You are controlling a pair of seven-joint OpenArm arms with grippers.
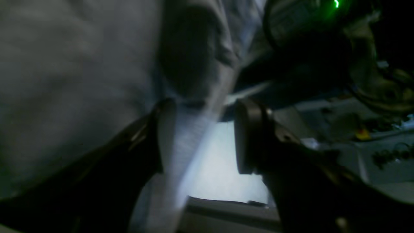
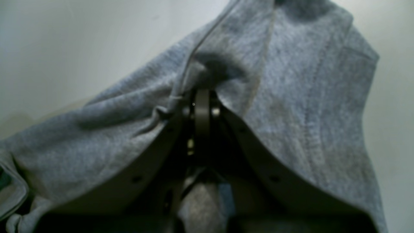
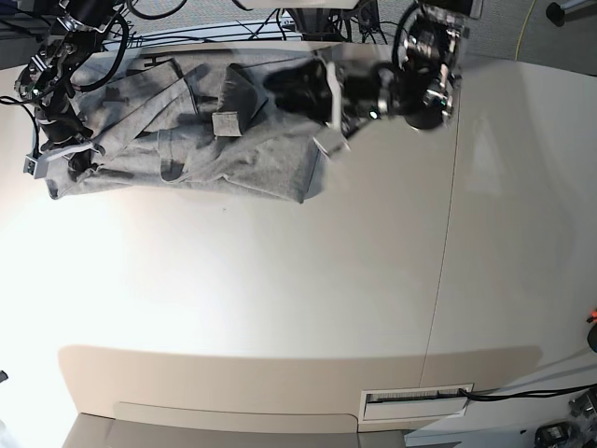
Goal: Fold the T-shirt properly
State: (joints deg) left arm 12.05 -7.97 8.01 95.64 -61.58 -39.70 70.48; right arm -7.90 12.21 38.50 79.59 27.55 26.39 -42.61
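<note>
The heather-grey T-shirt [image 3: 233, 163] lies crumpled across the table's far left part. My right gripper [image 3: 73, 154] is at the shirt's left end. In the right wrist view it [image 2: 202, 97] is shut, with cloth [image 2: 291, 97] bunched at its tips and both fingers bare. At the shirt's right edge is my left gripper [image 3: 326, 112]. In the left wrist view, its jaws [image 1: 207, 139] stand apart. A lit strip of grey fabric [image 1: 181, 136] hangs between them against the left pad [image 1: 166, 129], and the right pad [image 1: 247, 136] is clear of it. More shirt [image 1: 64, 81] fills that view's left.
The pale table [image 3: 280, 299] stretches toward the camera, with a seam [image 3: 443, 280] down its right part. A slotted panel [image 3: 415, 399] sits at the front edge. Cables and arm bases crowd the far edge [image 3: 280, 19].
</note>
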